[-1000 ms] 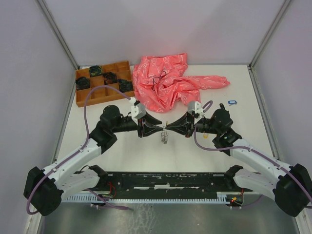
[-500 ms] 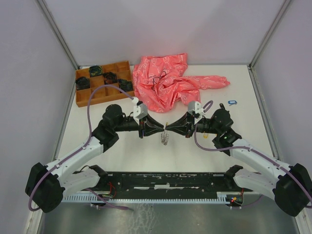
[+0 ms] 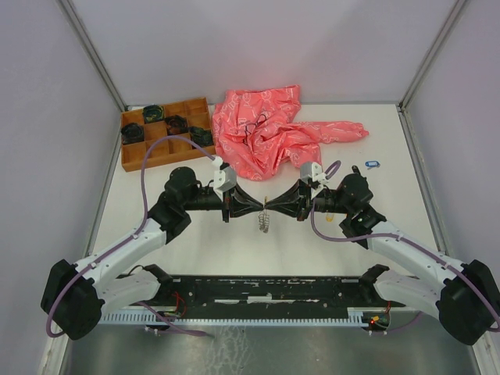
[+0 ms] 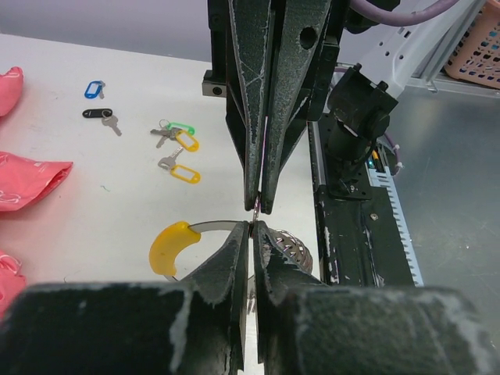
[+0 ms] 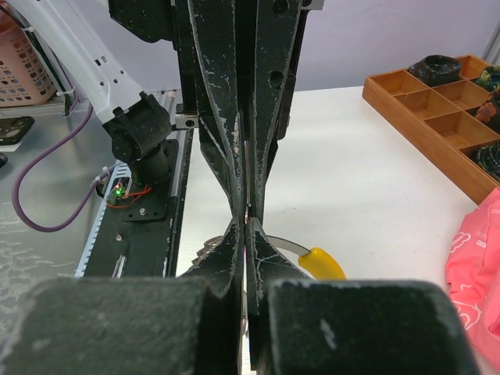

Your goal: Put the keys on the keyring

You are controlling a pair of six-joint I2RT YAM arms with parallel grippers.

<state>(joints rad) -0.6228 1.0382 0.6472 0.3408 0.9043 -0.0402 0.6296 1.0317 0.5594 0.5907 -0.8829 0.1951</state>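
My two grippers meet tip to tip over the table's middle in the top view. The left gripper and the right gripper both pinch the keyring, which hangs below them. In the left wrist view my left gripper is shut on the keyring's thin band beside its yellow segment. Opposite it, the right gripper is shut on the wire. The right wrist view shows the right gripper shut and the keyring. Loose keys lie on the table: blue tag, black tag, green tag, yellow tag.
A wooden compartment tray with dark coiled bundles stands at the back left. A crumpled pink plastic bag lies behind the grippers. A blue-tagged key rests at the right. Enclosure walls stand on three sides.
My left gripper's jaws have come together on the keyring, and the left arm has shifted slightly toward the right gripper. The right arm has stayed still.
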